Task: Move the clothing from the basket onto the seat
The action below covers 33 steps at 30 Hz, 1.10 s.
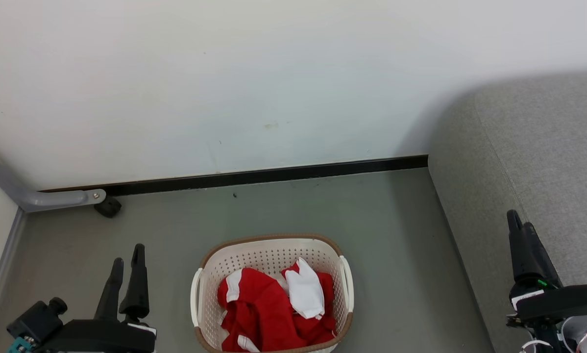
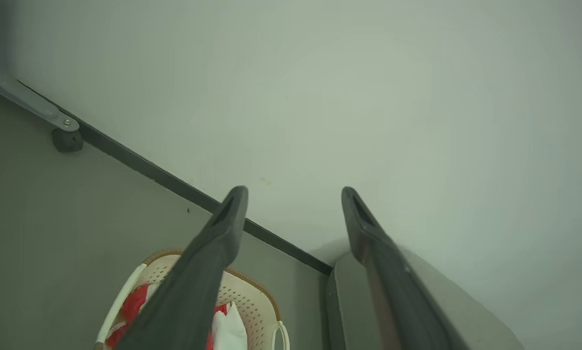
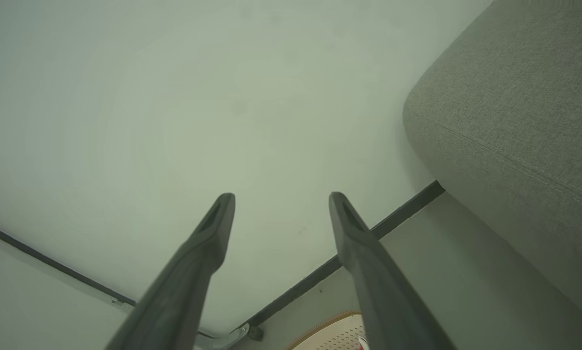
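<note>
Clothing: red and white sports garments (image 1: 269, 309), all heaped inside the basket, none lifted out.
Basket: cream perforated laundry basket (image 1: 269, 256) standing on the grey floor (image 1: 396, 235), well apart from the floor's wall edge, between the two grippers.
Seat: grey fabric sofa cushion (image 1: 543, 162) along the floor's right edge; no clothing on the part in view.
Left gripper (image 1: 128, 255): fingers spread with nothing between them, left of the basket.
Right gripper (image 1: 520, 221): fingers spread and empty, over the seat's front edge.
Progress: apparently at the very start; every garment is left to pick up and carry right onto the seat.
</note>
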{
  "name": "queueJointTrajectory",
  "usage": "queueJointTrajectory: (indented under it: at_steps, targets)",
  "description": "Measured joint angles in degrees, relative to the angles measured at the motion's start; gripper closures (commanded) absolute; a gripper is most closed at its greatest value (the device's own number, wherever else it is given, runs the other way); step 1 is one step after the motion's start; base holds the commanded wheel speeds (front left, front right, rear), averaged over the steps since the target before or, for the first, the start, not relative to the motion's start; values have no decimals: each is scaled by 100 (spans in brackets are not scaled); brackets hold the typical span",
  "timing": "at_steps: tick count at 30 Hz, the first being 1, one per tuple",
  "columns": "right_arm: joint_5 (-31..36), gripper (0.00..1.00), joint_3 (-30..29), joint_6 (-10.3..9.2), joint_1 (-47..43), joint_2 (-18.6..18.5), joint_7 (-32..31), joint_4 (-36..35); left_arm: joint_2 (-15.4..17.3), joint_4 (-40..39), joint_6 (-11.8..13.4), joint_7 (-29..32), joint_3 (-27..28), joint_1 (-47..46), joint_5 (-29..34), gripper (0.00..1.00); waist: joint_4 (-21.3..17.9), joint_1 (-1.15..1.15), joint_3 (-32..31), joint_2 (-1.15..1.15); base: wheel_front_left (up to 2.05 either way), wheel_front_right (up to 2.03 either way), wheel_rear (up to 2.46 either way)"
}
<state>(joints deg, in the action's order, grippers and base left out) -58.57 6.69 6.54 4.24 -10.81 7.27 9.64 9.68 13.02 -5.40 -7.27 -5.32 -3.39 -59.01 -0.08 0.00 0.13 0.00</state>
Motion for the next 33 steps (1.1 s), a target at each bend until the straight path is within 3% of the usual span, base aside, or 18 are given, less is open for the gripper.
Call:
queueJointTrajectory:
  at_steps: [7,15,33]
  targets:
    - [923,0,277,-126,129,-224,153,103,245,98,222,-149,-294,-5,988,0,-7,0,8,0,0,0,0]
    - [2002,0,589,-398,251,-428,323,143,358,240,452,-334,-502,-99,1773,0,-15,0,14,0,0,0,0]
    - [3439,0,1047,-654,353,-592,701,315,516,538,743,-705,-836,-231,3032,0,-28,0,11,0,0,0,0]
